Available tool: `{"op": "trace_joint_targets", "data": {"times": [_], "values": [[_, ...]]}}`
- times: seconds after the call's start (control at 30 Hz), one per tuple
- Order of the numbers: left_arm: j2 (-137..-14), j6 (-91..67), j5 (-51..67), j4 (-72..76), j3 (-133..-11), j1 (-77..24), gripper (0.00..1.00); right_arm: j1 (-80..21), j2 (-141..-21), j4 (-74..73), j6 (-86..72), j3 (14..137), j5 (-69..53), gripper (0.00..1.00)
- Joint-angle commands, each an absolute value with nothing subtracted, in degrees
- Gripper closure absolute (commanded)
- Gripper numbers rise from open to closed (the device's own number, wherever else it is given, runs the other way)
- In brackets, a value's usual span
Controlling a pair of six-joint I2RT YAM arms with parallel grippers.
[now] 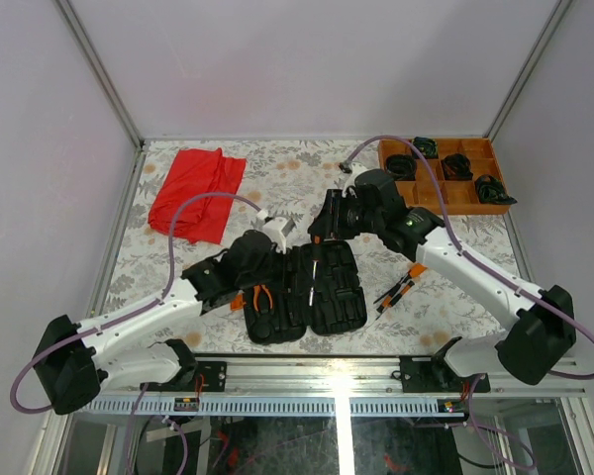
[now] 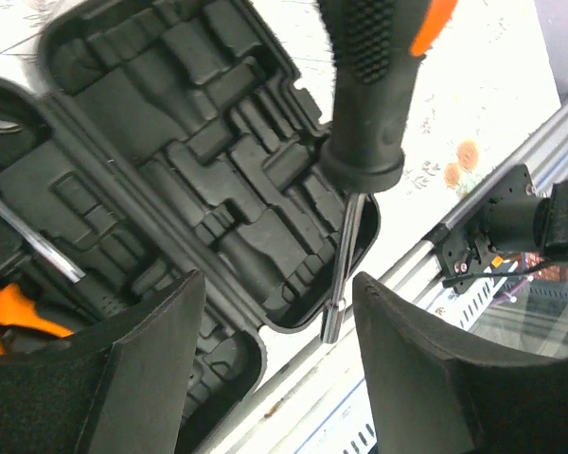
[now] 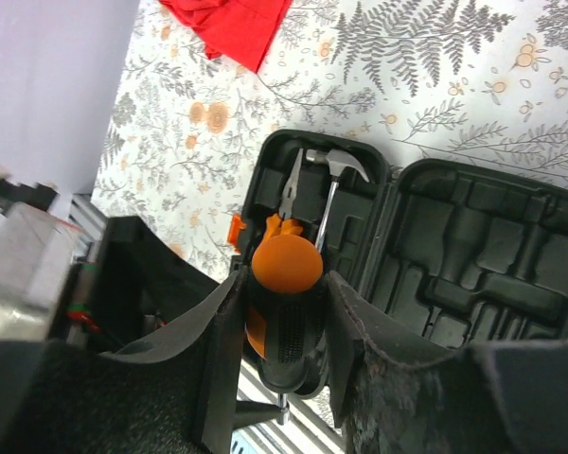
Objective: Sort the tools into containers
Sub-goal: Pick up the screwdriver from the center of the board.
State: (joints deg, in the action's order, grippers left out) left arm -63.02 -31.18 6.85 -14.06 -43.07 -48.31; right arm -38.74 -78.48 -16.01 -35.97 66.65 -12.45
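The black tool case [image 1: 322,297] lies open in the middle of the table. Its left half holds a silver-headed hammer [image 3: 338,165] and orange-handled pliers [image 1: 262,297], also in the right wrist view [image 3: 291,200]. My right gripper [image 1: 323,230] is shut on the black-and-orange handle of a screwdriver [image 3: 289,312] and holds it upright over the case, shaft pointing down [image 2: 345,255]. My left gripper [image 1: 249,257] is open and empty over the case's left half; in its wrist view the fingers [image 2: 142,369] stand wide apart. Several more screwdrivers [image 1: 396,290] lie on the table right of the case.
A red cloth [image 1: 198,193] lies at the back left. An orange-brown wooden tray [image 1: 445,173] with black coiled bundles stands at the back right. The metal rail [image 1: 337,401] runs along the near table edge, close in front of the case.
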Motion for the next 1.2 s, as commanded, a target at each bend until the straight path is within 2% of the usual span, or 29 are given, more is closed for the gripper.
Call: {"op": "trace_joint_targets", "data": {"times": [0.0,0.13,0.27,0.37,0.43,0.5,0.67,0.8,0.87,0.9,1.0,1.17], "values": [[-64.65,-28.25,8.21,-5.28,-45.03,-51.32,0.38,-39.20,-75.77,-13.66,-39.22,67.16,-18.12,1.00],[-66.04,-28.28,8.91,-3.89,-44.77,-52.38,0.46,-39.20,-74.49,-12.76,-40.52,66.31,-19.62,1.00],[-66.31,-28.56,9.37,-3.89,-44.53,-52.38,0.75,-39.20,-73.39,-12.96,-40.84,65.66,-19.35,0.99],[-65.48,-28.73,9.65,-3.87,-44.11,-52.40,0.92,-39.20,-72.52,-13.48,-40.98,65.08,-17.70,0.98],[-64.63,-28.80,9.36,-4.16,-43.87,-52.39,1.00,-39.20,-71.82,-13.69,-41.05,64.59,-16.84,0.96],[-63.97,-28.68,7.96,-5.48,-44.31,-52.40,1.00,-39.20,-70.83,-13.80,-41.01,64.21,-16.10,0.92],[-61.54,-26.70,5.58,-8.26,-45.25,-52.39,1.00,-39.19,-66.92,-14.52,-39.51,63.13,-14.25,0.70],[-59.24,-24.42,2.50,-8.97,-45.76,-52.48,1.00,-39.15,-62.05,-15.83,-36.02,62.48,-11.84,0.58],[-57.89,-22.39,0.50,-9.20,-45.92,-52.55,1.00,-39.20,-59.35,-17.27,-34.40,62.18,-9.57,0.44],[-57.30,-21.23,-0.81,-9.37,-46.08,-52.63,1.00,-39.20,-57.77,-17.72,-33.63,61.80,-8.49,0.40],[-55.44,-16.19,-3.23,-9.61,-46.58,-52.86,1.00,-39.23,-53.27,-18.39,-31.44,60.39,-5.39,0.34],[-52.58,-3.10,-5.88,-9.70,-46.52,-53.32,1.00,-39.16,-47.84,-21.11,-27.38,59.57,-3.14,0.31]]}}
